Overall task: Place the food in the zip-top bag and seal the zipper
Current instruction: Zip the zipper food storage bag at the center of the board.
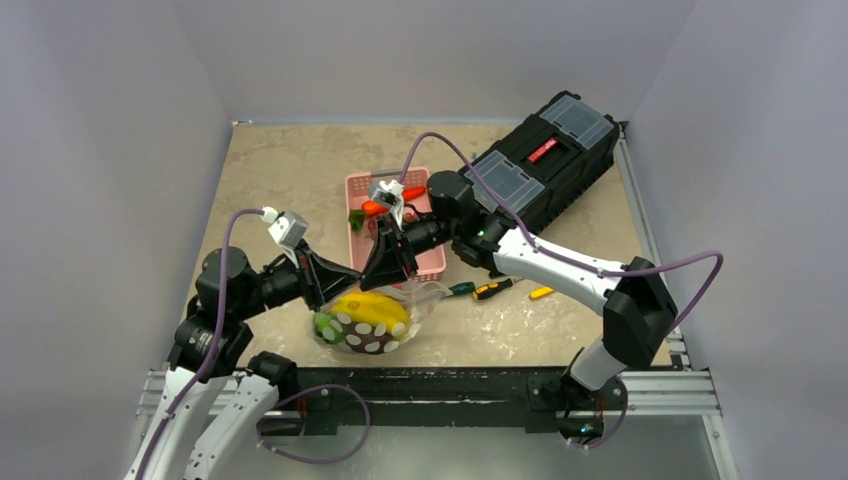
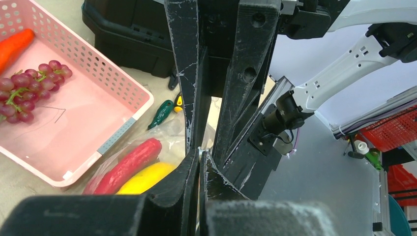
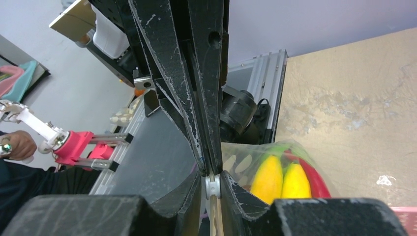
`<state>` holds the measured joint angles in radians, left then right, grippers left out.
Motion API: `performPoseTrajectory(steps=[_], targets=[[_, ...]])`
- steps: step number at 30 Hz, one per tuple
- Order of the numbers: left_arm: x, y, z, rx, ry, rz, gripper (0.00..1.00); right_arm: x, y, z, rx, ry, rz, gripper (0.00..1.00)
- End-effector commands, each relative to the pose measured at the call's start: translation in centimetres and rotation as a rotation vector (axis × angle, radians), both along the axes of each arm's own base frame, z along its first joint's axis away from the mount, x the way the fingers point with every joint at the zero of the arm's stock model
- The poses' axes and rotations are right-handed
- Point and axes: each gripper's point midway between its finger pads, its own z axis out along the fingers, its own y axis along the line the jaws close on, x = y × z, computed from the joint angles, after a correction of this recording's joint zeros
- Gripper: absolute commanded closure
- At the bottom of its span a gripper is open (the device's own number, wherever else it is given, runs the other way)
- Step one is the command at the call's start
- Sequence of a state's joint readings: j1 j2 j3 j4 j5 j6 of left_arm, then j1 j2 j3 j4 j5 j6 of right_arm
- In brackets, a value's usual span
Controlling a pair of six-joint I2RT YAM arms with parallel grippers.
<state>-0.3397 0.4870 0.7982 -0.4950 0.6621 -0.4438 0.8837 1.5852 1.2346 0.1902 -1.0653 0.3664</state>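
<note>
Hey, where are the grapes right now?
In the left wrist view, the grapes lie inside the pink basket at upper left, just below the orange carrot.

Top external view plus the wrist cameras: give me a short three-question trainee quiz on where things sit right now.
1. True or false: the dark-red toy grapes lie in the pink lattice plastic basket.
2. Which is inside the crinkly clear zip-top bag? A yellow toy banana bunch; B orange-handled screwdriver; C black plastic toolbox.
3. Fill in: the left gripper and right gripper both pinch the bag's ____ edge.
Key: 1 true; 2 A; 3 mouth.
</note>
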Motion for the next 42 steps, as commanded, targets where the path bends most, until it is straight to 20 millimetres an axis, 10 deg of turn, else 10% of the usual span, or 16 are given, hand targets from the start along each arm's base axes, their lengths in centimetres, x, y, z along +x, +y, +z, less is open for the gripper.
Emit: performPoseTrajectory(steps=[1, 6, 24, 37, 42], targets=[[-0.1, 0.0, 1.1, -0.001, -0.041, -0.014, 1.00, 0.4, 0.6, 2.3, 0.059, -0.051, 0.002, 0.80], [0.0, 0.0, 1.2, -0.001, -0.045, -0.007, 1.00, 0.3, 0.6, 1.9, 0.049, -0.047, 0.009, 0.99], [1.4, 6.6, 2.5, 0.074, -0.098, 0.426, 1.00, 0.2, -2.3, -1.3, -0.019, -0.054, -0.021, 1.00], [2.2, 17.5, 2.0, 0.225, -0.126, 1.004, 1.00, 0.1, -4.4, -3.1, -0.098, -0.069, -0.105, 1.00], [1.4, 10.4, 3.6, 0.164, -0.217, 0.594, 1.00, 0.4, -4.1, -2.8, -0.098, -0.069, -0.111, 1.00]])
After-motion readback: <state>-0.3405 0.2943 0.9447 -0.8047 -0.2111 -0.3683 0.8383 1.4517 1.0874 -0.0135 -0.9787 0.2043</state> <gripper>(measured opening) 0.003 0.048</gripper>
